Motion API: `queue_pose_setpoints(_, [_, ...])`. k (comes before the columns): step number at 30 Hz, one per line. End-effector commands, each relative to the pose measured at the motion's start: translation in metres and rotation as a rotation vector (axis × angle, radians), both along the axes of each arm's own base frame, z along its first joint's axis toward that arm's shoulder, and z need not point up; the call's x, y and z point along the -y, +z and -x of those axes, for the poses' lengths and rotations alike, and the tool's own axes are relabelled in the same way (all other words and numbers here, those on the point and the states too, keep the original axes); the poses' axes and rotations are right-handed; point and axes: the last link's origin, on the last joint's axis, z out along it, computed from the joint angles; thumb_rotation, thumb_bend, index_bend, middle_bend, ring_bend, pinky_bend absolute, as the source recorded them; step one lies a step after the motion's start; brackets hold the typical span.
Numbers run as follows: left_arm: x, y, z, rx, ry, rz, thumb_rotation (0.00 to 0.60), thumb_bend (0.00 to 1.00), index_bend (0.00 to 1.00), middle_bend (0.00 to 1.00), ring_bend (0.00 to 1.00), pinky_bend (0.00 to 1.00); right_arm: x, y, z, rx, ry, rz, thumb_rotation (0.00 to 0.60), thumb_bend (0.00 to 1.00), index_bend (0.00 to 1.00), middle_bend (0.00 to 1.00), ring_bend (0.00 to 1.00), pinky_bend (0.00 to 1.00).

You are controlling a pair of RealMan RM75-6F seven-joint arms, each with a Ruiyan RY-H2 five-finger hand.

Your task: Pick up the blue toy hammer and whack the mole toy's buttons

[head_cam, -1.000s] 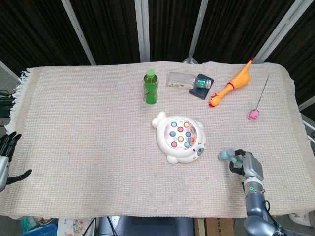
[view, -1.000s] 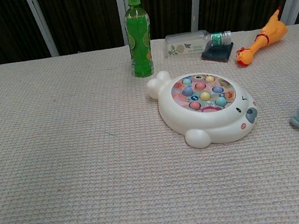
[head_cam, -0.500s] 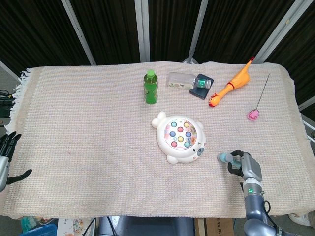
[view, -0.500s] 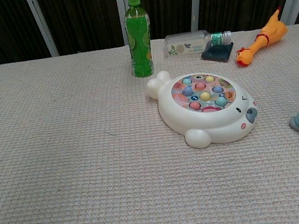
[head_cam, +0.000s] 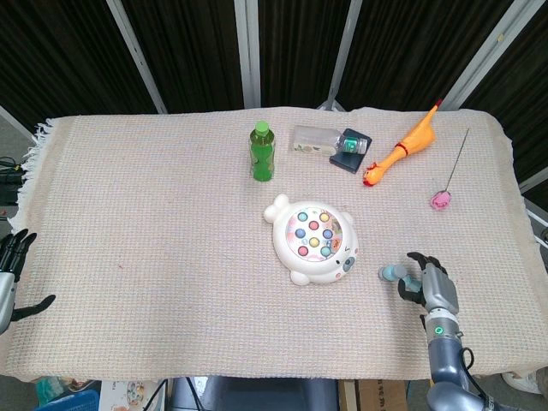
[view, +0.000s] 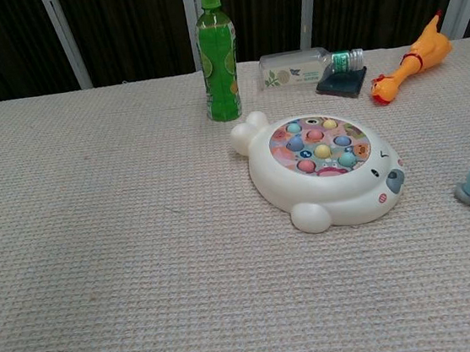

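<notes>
I see the table (head_cam: 154, 257) under its woven cloth | mole toy (head_cam: 313, 239) sits mid-table | my right hand (head_cam: 432, 287) is open at the blue toy hammer (head_cam: 392, 273), just right of it | left hand (head_cam: 10, 265) spread, holding nothing, at the left edge

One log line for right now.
right robot hand: on blue toy hammer | left robot hand: idle | mole toy: untouched

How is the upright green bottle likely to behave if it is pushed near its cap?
The green bottle is tall on a narrow base, so it would probably tip rather than slide. It looks full, so likely heavy for its size. Being round, it may roll on the cloth.
</notes>
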Motion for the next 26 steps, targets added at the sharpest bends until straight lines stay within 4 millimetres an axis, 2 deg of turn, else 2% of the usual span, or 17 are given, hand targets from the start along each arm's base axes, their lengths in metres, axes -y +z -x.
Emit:
queue_pose_setpoints(1, [0.0, 0.0, 0.0, 0.0, 0.0, 0.0, 0.6, 0.0, 0.0, 0.0, 0.0, 0.0, -0.003, 0.006, -0.001, 0.004, 0.026, 0.008, 0.6, 0.48, 0.05, 0.1, 0.0, 0.0])
queue_pose_setpoints(4, [0.001, 0.0, 0.0, 0.003, -0.001, -0.001, 0.6, 0.0, 0.0, 0.0, 0.0, 0.0, -0.007, 0.012, -0.002, 0.022, 0.04, 0.021, 0.6, 0.47, 0.0, 0.06, 0.0, 0.0])
queue_pose_setpoints(9, [0.002, 0.002, -0.001, 0.008, -0.005, -0.005, 0.6, 0.0, 0.0, 0.0, 0.0, 0.0, -0.013, 0.029, 0.003, -0.011, 0.092, 0.053, 0.6, 0.46, 0.0, 0.04, 0.0, 0.0])
queue_pose_setpoints(12, [0.006, 0.004, 0.0, -0.004, 0.0, -0.003, 0.6, 0.0, 0.0, 0.0, 0.0, 0.0, -0.022, 0.045, 0.012, -0.093, 0.161, 0.081, 0.6, 0.37, 0.0, 0.01, 0.0, 0.0])
queue_pose_setpoints(14, [0.008, 0.005, 0.001, -0.01, 0.011, 0.0, 0.6, 0.0, 0.0, 0.0, 0.0, 0.0, -0.029, 0.055, 0.018, -0.161, 0.215, 0.102, 0.6, 0.27, 0.0, 0.0, 0.0, 0.0])
queue_pose_setpoints(15, [0.01, 0.006, 0.001, -0.013, 0.019, 0.0, 0.6, 0.0, 0.0, 0.0, 0.0, 0.0, -0.034, 0.061, 0.022, -0.192, 0.243, 0.118, 0.6, 0.26, 0.0, 0.0, 0.0, 0.0])
queue_pose_setpoints(20, [0.019, 0.01, 0.002, -0.043, 0.038, 0.006, 0.6, 0.0, 0.0, 0.0, 0.0, 0.0, -0.057, 0.084, 0.038, -0.31, 0.35, 0.174, 0.6, 0.24, 0.0, 0.0, 0.0, 0.0])
queue_pose_setpoints(26, [0.024, 0.012, 0.001, -0.057, 0.035, -0.002, 0.6, 0.0, 0.0, 0.0, 0.0, 0.0, -0.075, 0.1, 0.055, -0.417, 0.406, 0.214, 0.6, 0.24, 0.0, 0.0, 0.0, 0.0])
